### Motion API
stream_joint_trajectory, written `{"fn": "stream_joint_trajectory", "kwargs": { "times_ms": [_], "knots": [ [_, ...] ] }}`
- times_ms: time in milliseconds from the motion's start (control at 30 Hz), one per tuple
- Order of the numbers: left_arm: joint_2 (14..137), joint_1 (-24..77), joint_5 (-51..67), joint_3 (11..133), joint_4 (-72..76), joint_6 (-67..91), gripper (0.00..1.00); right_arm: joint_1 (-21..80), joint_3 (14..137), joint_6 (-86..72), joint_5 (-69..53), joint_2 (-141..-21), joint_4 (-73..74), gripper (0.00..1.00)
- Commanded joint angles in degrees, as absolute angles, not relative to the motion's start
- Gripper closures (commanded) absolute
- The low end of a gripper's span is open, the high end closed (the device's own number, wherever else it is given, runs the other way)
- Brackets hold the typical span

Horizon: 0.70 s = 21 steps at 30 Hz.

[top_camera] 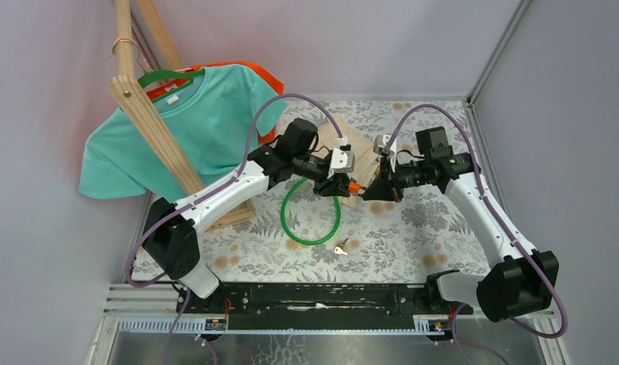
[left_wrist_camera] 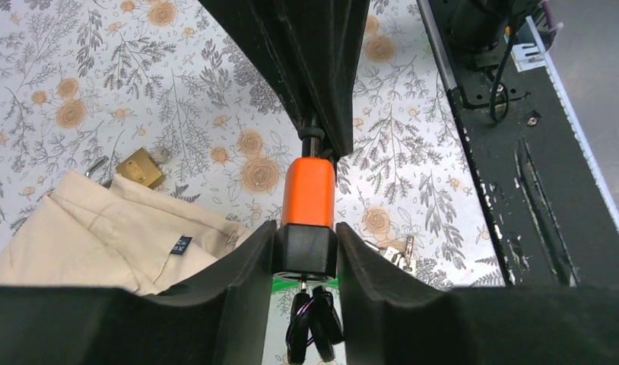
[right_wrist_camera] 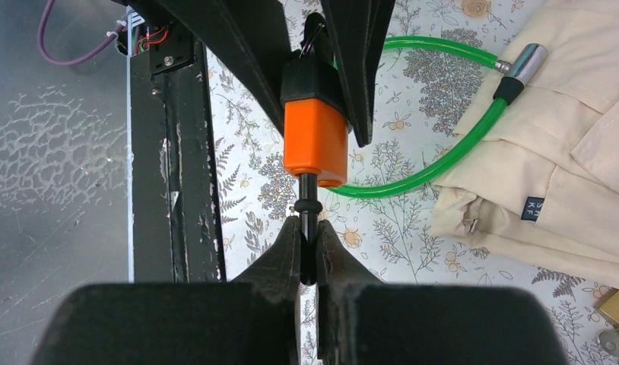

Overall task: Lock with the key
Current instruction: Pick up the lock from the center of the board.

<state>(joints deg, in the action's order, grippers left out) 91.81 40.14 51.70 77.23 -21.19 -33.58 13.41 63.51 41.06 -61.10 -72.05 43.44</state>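
Orange lock (left_wrist_camera: 309, 194) — midair, floral tablecloth (top_camera: 413, 228), lilac walls (top_camera: 352, 46)

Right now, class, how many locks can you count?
3: the orange lock held up at centre, a green cable lock on the table, and a brass padlock beside the beige cloth; more could hide under it.

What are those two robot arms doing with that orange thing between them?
They are holding an orange lock between them, above the table. The left hand grips its black end, where a bunch of keys hangs. The right hand pinches the black pin sticking out of the other end. The green cable curves beside the lock, its silver tip resting on a beige cloth. I cannot tell whether it is locked yet.
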Motion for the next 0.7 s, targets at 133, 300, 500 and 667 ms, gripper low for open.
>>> {"fn": "stream_joint_trajectory", "kwargs": {
  "times_ms": [133,300,500,667],
  "knots": [
    [91.29,40.43,52.12,76.75,-22.41,-35.11,0.87,13.91,64.63,38.7,-63.88,-70.32,40.0,1.0],
    [90.25,40.49,54.4,76.63,-22.46,-31.16,1.0,13.89,65.79,36.24,-58.69,-69.96,37.28,0.8],
    [88.5,40.28,53.56,75.47,-24.93,-29.83,1.0,13.89,68.02,38.84,-57.71,-70.14,39.63,0.54],
    [87.63,39.99,53.61,74.26,-25.17,-29.0,1.0,14.04,66.74,40.17,-58.24,-69.35,40.7,0.43]
  ]
}}
